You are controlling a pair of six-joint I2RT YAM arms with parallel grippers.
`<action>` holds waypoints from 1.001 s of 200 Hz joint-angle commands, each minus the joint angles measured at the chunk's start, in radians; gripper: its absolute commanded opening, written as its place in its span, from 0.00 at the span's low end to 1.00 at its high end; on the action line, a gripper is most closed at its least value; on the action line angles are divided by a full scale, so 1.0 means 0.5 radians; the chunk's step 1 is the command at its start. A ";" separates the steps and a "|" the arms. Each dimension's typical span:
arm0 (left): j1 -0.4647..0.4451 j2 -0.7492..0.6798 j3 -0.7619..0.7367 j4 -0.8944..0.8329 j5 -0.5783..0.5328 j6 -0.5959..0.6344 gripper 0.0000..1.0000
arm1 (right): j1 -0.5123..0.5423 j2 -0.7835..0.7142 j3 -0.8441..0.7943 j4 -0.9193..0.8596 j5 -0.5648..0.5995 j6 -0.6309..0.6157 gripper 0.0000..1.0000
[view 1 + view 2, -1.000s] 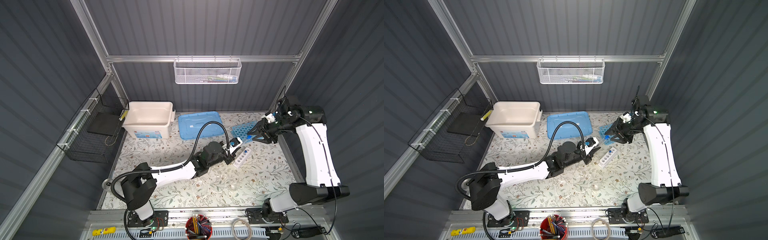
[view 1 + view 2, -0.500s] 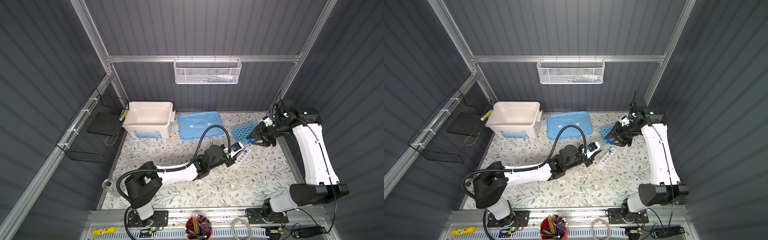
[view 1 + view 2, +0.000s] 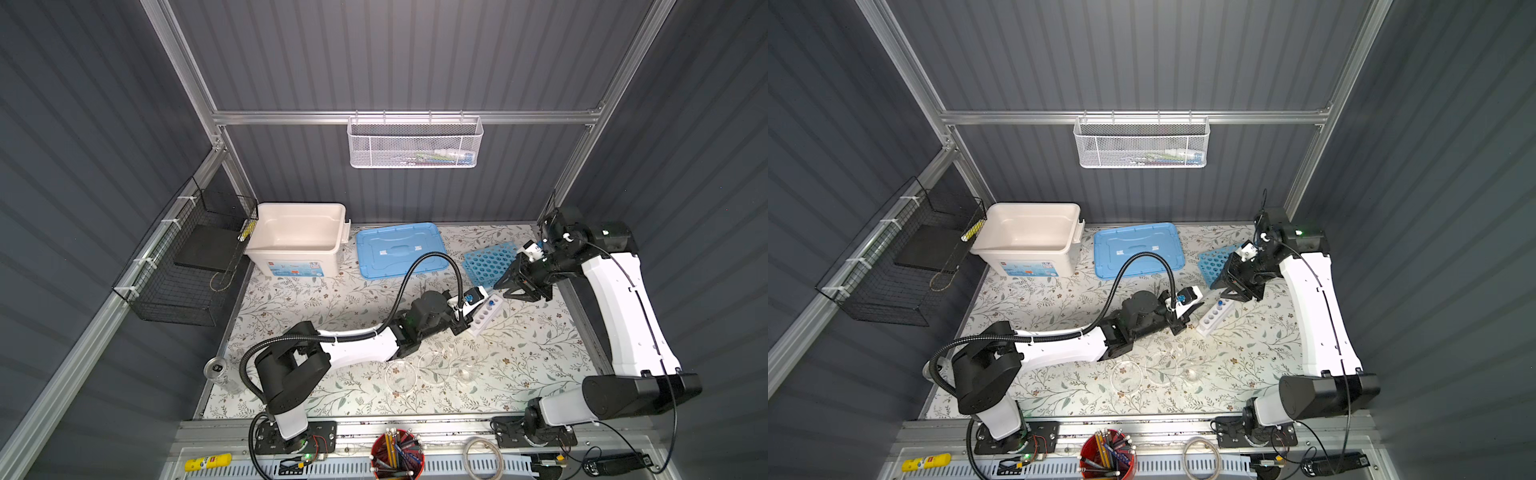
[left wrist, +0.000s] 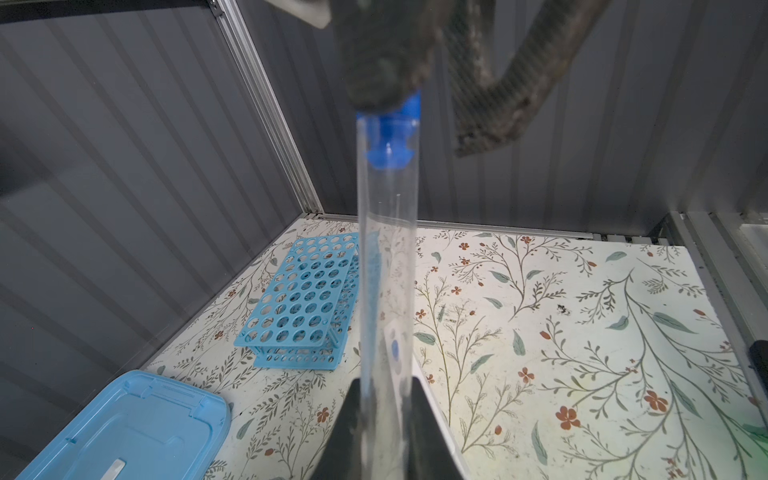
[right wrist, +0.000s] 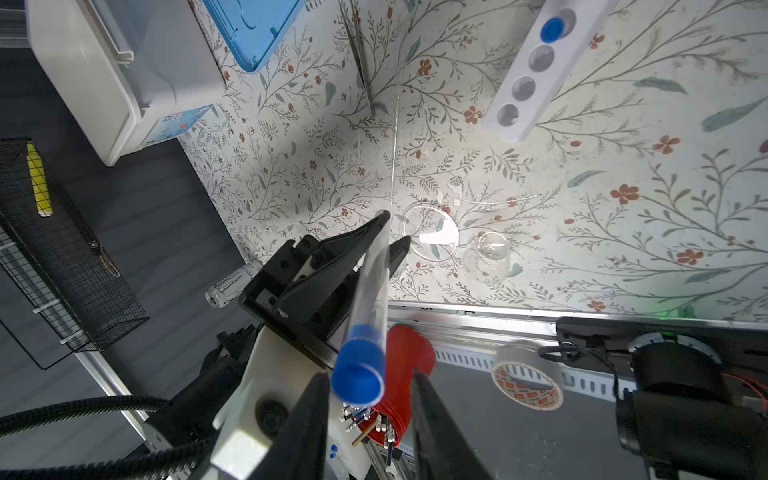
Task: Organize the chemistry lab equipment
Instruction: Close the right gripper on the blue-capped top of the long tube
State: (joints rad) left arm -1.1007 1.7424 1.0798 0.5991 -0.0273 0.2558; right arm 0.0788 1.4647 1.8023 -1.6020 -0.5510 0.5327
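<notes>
Toward 2 o'clock from the middle of the table (image 3: 540, 345), the two hands meet over a clear test tube (image 5: 368, 291) with a blue cap. The left hand (image 5: 394, 229) is narrowed onto the tube's closed end and clamps it between its black fingertips, so the capped end juts toward the right hand (image 5: 370, 380). The right hand stands partly spread, its fingers (image 5: 307, 424) on either side of the cap. A gap shows on one side, so the cap is not clamped. In the left wrist view the same tube (image 4: 388, 249) runs up to the cap, where a dark finger overlaps it.

Just beside the hands lies a white rack (image 3: 482, 318) with one stored tube (image 5: 552, 29) in the hole next to its end one. A blue perforated rack (image 3: 488, 262) sits at 1 o'clock by the back wall. Two round glass dishes (image 3: 401, 376) and a small glass vessel (image 3: 465, 374) rest near 5 o'clock, close together. Thin tweezers (image 5: 361, 62) lie flat between the blue lid (image 3: 401, 249), at 12 o'clock, and the white rack. A white bin (image 3: 297, 237) stands at 10 o'clock.
</notes>
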 commanded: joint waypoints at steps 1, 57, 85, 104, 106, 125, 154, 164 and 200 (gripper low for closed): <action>-0.011 0.016 0.071 0.026 -0.013 0.034 0.10 | 0.017 -0.013 -0.018 -0.162 0.050 -0.034 0.35; -0.011 0.014 0.069 0.026 -0.002 0.028 0.10 | 0.048 0.045 0.014 -0.124 0.066 -0.033 0.33; -0.011 0.016 0.068 0.029 0.009 0.013 0.10 | 0.048 0.065 0.022 -0.108 0.077 -0.037 0.32; -0.014 0.016 0.068 0.032 0.015 0.015 0.10 | 0.051 0.078 0.021 -0.089 0.091 -0.036 0.32; -0.014 0.014 0.069 0.032 0.012 0.015 0.10 | 0.051 0.082 0.023 -0.088 0.092 -0.035 0.32; -0.014 0.016 0.071 0.024 0.012 0.021 0.10 | 0.051 0.092 0.037 -0.052 0.090 -0.015 0.31; -0.014 0.009 0.065 0.021 0.014 0.018 0.10 | 0.054 0.123 0.059 -0.034 0.107 -0.019 0.30; -0.014 0.012 0.067 0.024 0.016 0.012 0.10 | 0.054 0.131 0.053 -0.011 0.097 -0.006 0.30; -0.014 -0.001 0.063 0.018 0.013 0.004 0.10 | 0.053 0.154 0.065 0.030 0.093 0.007 0.29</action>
State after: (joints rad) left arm -1.1007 1.7432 1.0798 0.5983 -0.0265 0.2554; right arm 0.1028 1.5280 1.8141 -1.5929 -0.5220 0.5327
